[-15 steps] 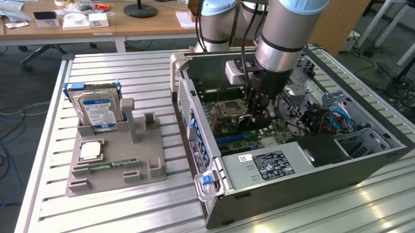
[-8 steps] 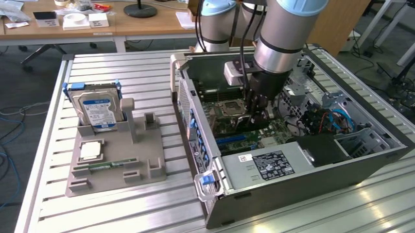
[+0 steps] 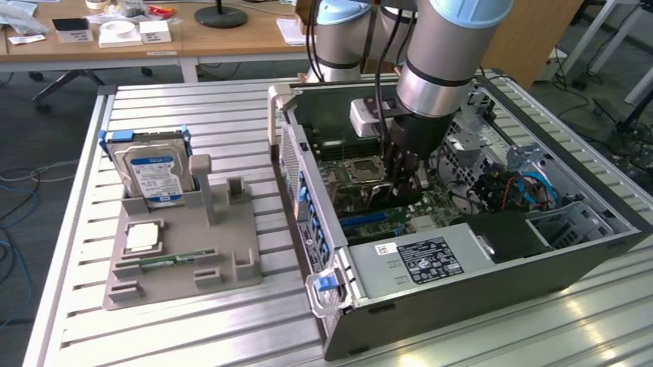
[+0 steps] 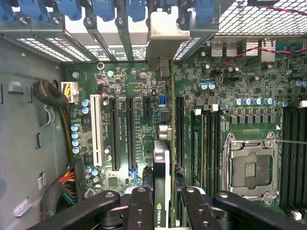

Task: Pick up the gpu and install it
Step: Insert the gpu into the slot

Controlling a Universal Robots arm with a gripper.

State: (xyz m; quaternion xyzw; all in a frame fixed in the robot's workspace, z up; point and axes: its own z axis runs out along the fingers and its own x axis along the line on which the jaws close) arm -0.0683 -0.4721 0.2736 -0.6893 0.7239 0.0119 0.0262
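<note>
The exterior view looks down at a slant from high above the bench (image 3: 204, 107), taking in the whole open computer case (image 3: 459, 306). The wrist view, just behind the pincer (image 4: 165, 199), faces straight down, close over the motherboard (image 4: 139, 81). Both share the CPU socket (image 3: 365, 170) (image 4: 249, 167).

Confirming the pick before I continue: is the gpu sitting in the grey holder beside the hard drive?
No, the gpu is clamped edge-on between the fingers of the gripper, over the motherboard.

Counted: one black-shrouded gpu card (image 4: 161, 187), one silver blue-labelled hard drive (image 3: 153, 172), one grey metal computer case (image 3: 479, 298), one grey plastic holder (image 3: 173, 283).
</note>
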